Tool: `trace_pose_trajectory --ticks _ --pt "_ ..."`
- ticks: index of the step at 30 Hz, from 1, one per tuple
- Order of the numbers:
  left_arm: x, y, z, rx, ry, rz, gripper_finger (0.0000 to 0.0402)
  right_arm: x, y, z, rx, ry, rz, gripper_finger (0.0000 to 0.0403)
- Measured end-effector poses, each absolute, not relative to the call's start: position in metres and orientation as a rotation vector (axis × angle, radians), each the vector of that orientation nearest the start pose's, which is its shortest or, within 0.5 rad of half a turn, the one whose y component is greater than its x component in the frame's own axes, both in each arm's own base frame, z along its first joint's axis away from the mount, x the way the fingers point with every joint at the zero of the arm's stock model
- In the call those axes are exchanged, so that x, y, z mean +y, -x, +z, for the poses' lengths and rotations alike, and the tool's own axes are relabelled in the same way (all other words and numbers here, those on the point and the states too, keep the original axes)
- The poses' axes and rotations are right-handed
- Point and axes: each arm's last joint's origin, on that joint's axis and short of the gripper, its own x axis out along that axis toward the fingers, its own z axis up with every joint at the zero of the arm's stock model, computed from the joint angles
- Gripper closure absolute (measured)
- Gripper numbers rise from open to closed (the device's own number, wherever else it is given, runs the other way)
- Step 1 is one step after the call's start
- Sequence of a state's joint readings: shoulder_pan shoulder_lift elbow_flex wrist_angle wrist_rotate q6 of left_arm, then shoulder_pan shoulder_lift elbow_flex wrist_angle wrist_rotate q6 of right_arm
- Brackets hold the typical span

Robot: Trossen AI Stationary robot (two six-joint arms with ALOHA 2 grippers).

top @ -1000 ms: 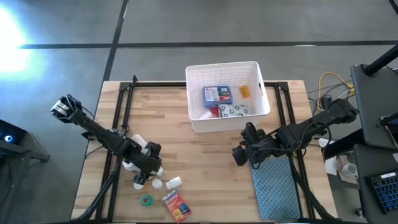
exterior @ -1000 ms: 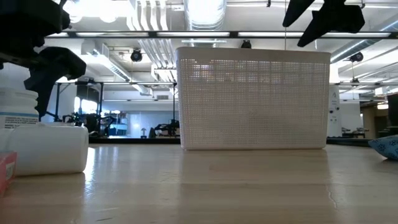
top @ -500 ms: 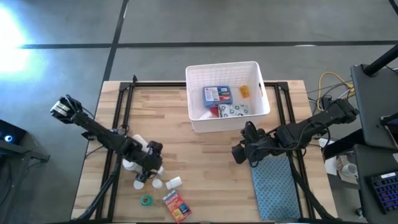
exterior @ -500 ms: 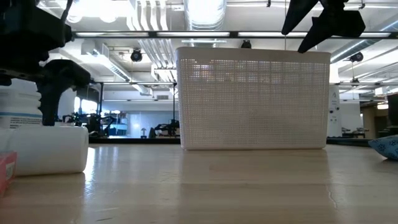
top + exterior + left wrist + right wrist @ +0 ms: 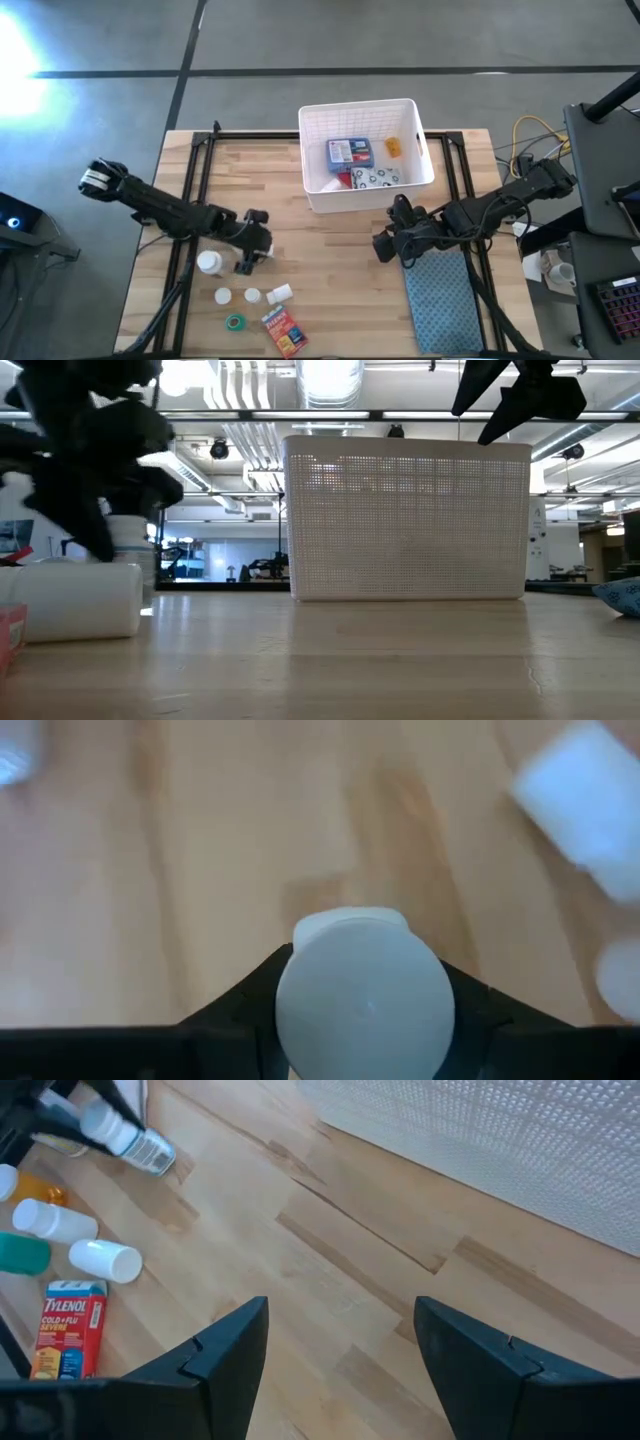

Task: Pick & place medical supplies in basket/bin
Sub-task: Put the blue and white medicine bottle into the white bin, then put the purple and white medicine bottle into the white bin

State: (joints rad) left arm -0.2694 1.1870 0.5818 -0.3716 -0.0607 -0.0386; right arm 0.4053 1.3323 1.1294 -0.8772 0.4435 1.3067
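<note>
Left gripper (image 5: pixel 252 240) clamped on white bottle (image 5: pixel 365 1003) above worktop (image 5: pixel 330 280) | right gripper (image 5: pixel 383 247) spread apart, beside basket (image 5: pixel 365 200)

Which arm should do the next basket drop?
Left. The left gripper is shut on a white bottle, lifted off the table, with the basket ahead. The right gripper hangs open and empty beside the mat.
</note>
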Motion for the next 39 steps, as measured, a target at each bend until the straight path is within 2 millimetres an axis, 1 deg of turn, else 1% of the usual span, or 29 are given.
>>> trace_pose_trajectory --ticks 2,5,7,10,13,15,18,20,23,25,28,30,33,36,37,39 --pt "-0.048 -0.211 0.188 0.936 -0.101 -0.138 0.0254 0.089 -0.238 0.287 0.774 -0.754 -0.637 0.0163" --pt "-0.039 -0.223 0.214 0.894 -0.074 -0.094 0.0254 0.089 -0.238 0.287 0.774 -0.754 -0.637 0.0163" --pt "-0.036 -0.231 0.242 0.862 -0.063 -0.077 0.0254 0.089 -0.238 0.287 0.775 -0.754 -0.637 0.0163" --pt "-0.036 -0.242 0.3 0.723 -0.056 -0.077 0.0252 0.089 -0.238 0.287 0.774 -0.755 -0.637 0.0163" --pt "-0.034 -0.249 0.353 0.55 -0.155 -0.053 0.0251 0.089 -0.238 0.287 0.774 -0.751 -0.634 0.0163" --pt "-0.028 -0.256 0.376 0.493 -0.242 -0.005 0.025 0.089 -0.238 0.287 0.777 -0.743 -0.63 0.0163" --pt "-0.005 -0.275 0.395 0.48 -0.36 0.092 0.0249 0.092 -0.237 0.288 0.778 -0.74 -0.617 0.0163" --pt "0.016 -0.293 0.403 0.486 -0.383 0.153 0.0249 0.095 -0.236 0.29 0.776 -0.738 -0.599 0.0163" --pt "0.051 -0.326 0.406 0.517 -0.344 0.196 0.0248 0.101 -0.234 0.29 0.781 -0.74 -0.585 0.0163" --pt "0.073 -0.346 0.401 0.568 -0.28 0.247 0.0243 0.103 -0.233 0.29 0.785 -0.739 -0.577 0.0163" --pt "0.096 -0.367 0.388 0.694 -0.219 0.282 0.0218 0.107 -0.231 0.29 0.784 -0.753 -0.573 0.0163" --pt "0.102 -0.375 0.38 0.776 -0.206 0.285 0.0189 0.108 -0.231 0.29 0.786 -0.752 -0.568 0.0163" --pt "0.107 -0.38 0.373 0.875 -0.228 0.331 0.0143 0.11 -0.23 0.29 0.789 -0.75 -0.562 0.0163" --pt "0.104 -0.375 0.37 0.968 -0.265 0.363 0.011 0.111 -0.229 0.29 0.791 -0.743 -0.557 0.0163" --pt "0.1 -0.37 0.372 0.987 -0.261 0.365 0.0104 0.111 -0.229 0.29 0.793 -0.735 -0.554 0.0163" --pt "0.086 -0.357 0.378 1.005 -0.248 0.35 0.01 0.11 -0.229 0.29 0.799 -0.717 -0.548 0.0163"
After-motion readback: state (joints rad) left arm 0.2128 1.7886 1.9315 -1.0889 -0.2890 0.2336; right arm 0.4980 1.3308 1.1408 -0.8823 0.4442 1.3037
